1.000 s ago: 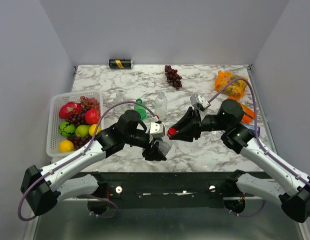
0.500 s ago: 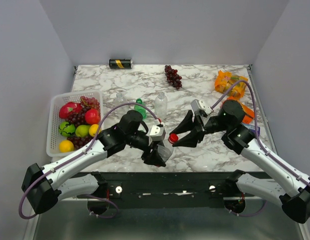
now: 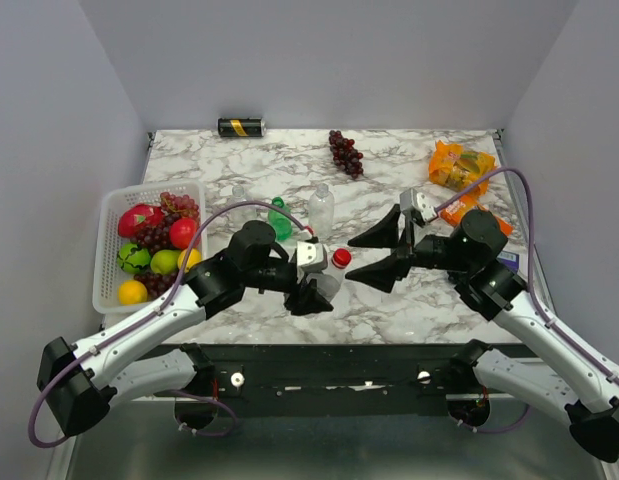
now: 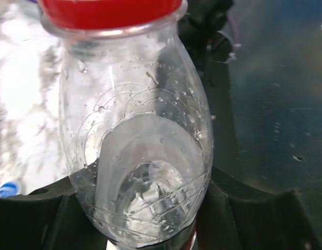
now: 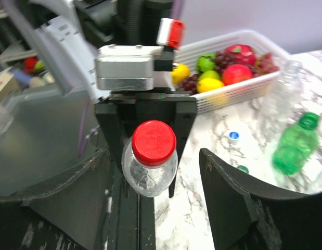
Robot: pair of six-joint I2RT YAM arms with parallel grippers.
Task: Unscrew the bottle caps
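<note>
A smooth, bulbous clear plastic bottle [image 4: 142, 156] with a ridged red cap [image 5: 153, 142] is sitting clenched in the left gripper [image 3: 311, 293] near the veined marble table's [image 3: 419, 310] 6 o'clock edge. The right gripper [image 3: 354, 260] is hovering at the cap's 3 o'clock, jaws spread wide and grasping nothing.

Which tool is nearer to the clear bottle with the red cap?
Left. The left tool is shut on the body of the clear bottle. The right tool stands open, facing the red cap, not touching it.
</note>
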